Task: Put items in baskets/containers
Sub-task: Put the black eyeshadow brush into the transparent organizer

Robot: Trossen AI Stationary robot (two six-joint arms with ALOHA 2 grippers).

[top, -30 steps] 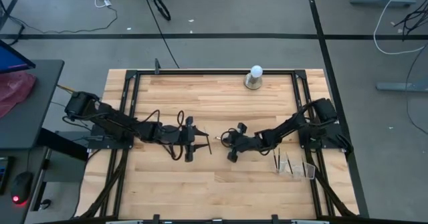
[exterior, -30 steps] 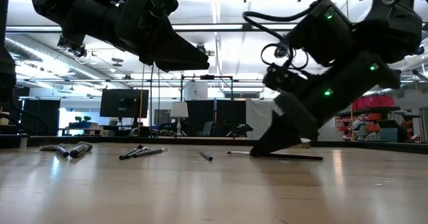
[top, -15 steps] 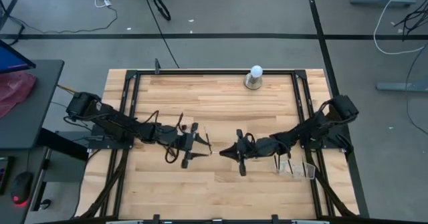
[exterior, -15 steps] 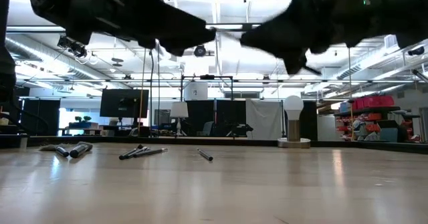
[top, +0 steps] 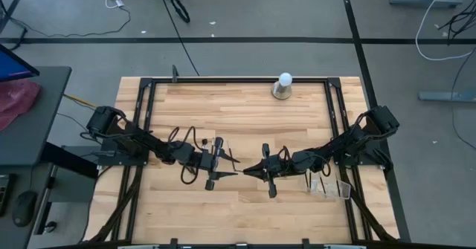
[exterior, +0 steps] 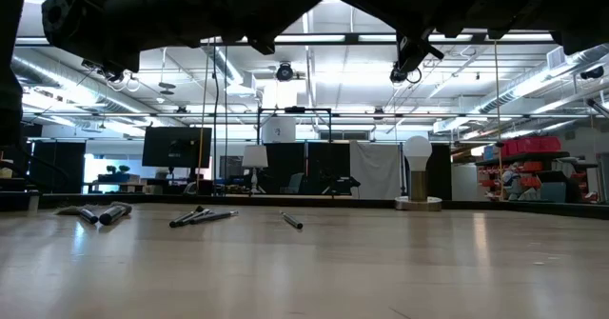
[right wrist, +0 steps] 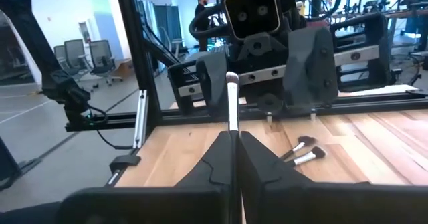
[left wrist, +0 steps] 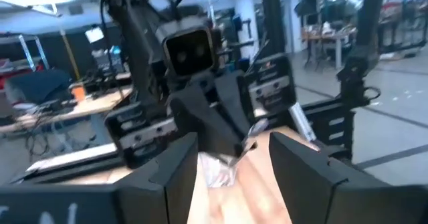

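Brush [right wrist: 232, 103] upright, pinched by right gripper [right wrist: 233, 158]

Robotics lab – exposed ceiling ducts [exterior: 57, 67], monitors [exterior: 176, 148], office chairs [right wrist: 93, 57], workbenches [left wrist: 73, 107].

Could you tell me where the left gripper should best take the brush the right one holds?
Probably the bare stretch of the brush between its pale tip and the right gripper, shut on the upper handle. The open left gripper faces it, so come straight on, straddling it.
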